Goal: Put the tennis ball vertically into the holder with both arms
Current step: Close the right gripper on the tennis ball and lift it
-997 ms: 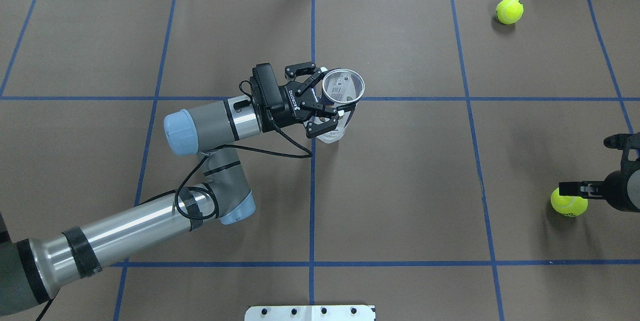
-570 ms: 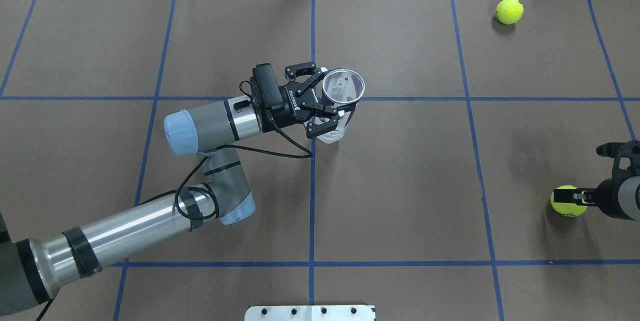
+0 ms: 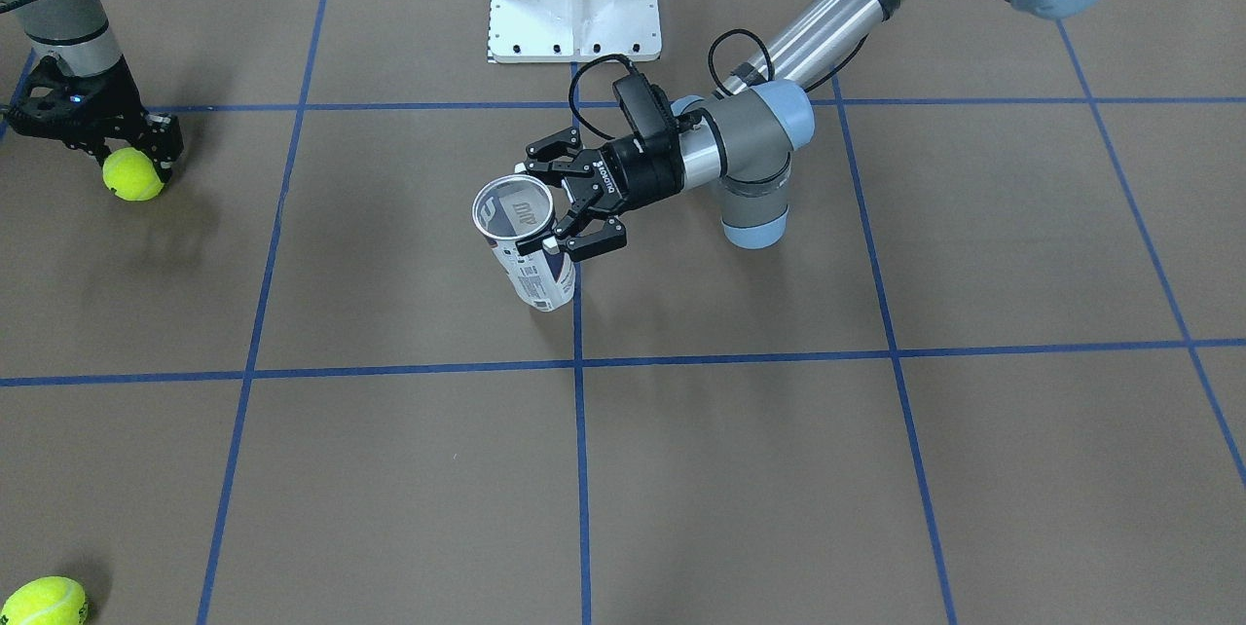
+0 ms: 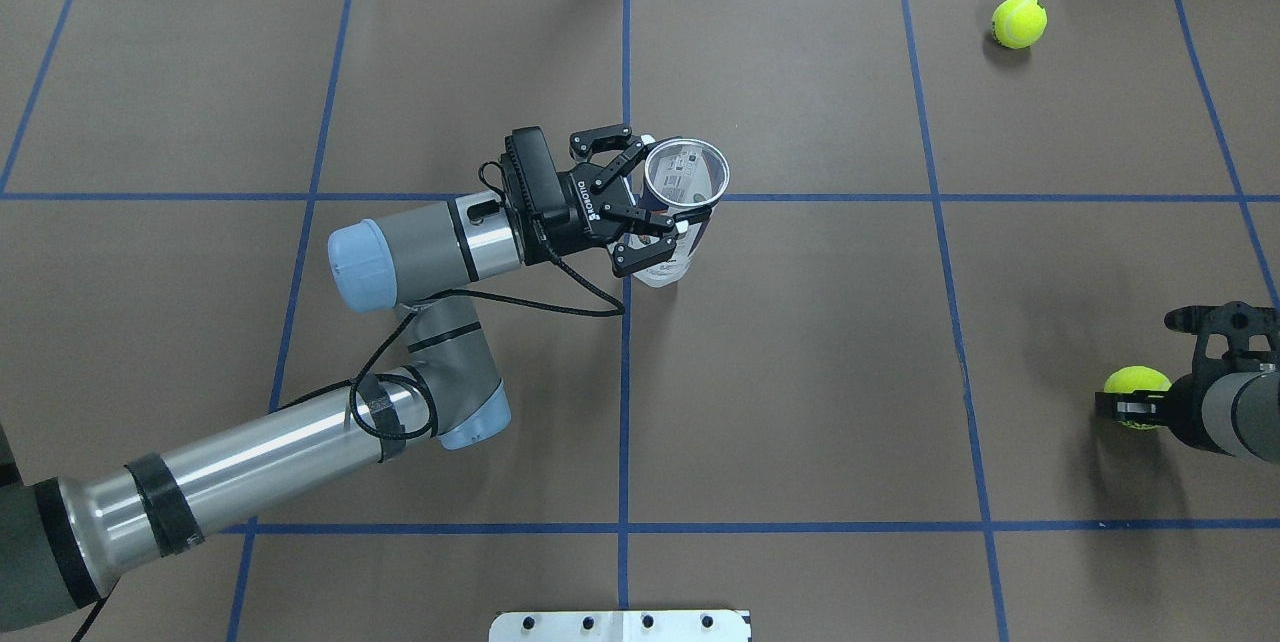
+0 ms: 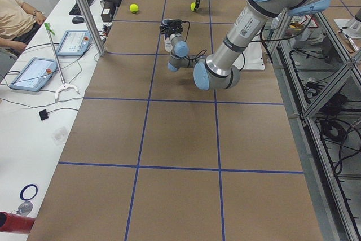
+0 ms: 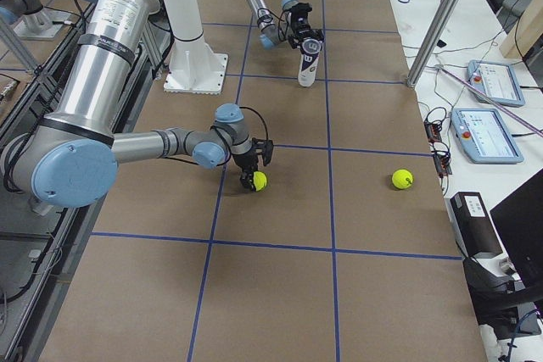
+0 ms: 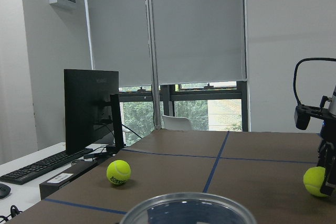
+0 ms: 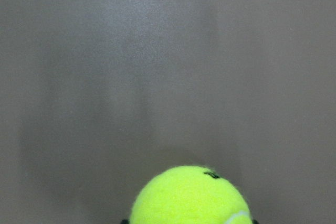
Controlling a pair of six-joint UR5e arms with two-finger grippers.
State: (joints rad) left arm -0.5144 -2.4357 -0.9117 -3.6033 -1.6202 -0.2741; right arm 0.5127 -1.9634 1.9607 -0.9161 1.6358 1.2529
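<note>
Holder: clear plastic cyl. tennis-ball can (image 4: 685,177), white/navy label, upright, table (image 4: 800,372) centre, grasped by left hand (image 4: 645,205). Yellow-green tennis ball (image 4: 1135,384): near right edge, clenched in right hand (image 3: 136,158). 2nd yellow-green ball (image 4: 1019,21): far right, on table.

Grey roller blinds (image 7: 191,24) hang over a window (image 7: 210,114) at twelve o'clock; black monitor (image 7: 90,106) and keyboard (image 7: 44,165) at nine; white wall (image 7: 294,51) at three
</note>
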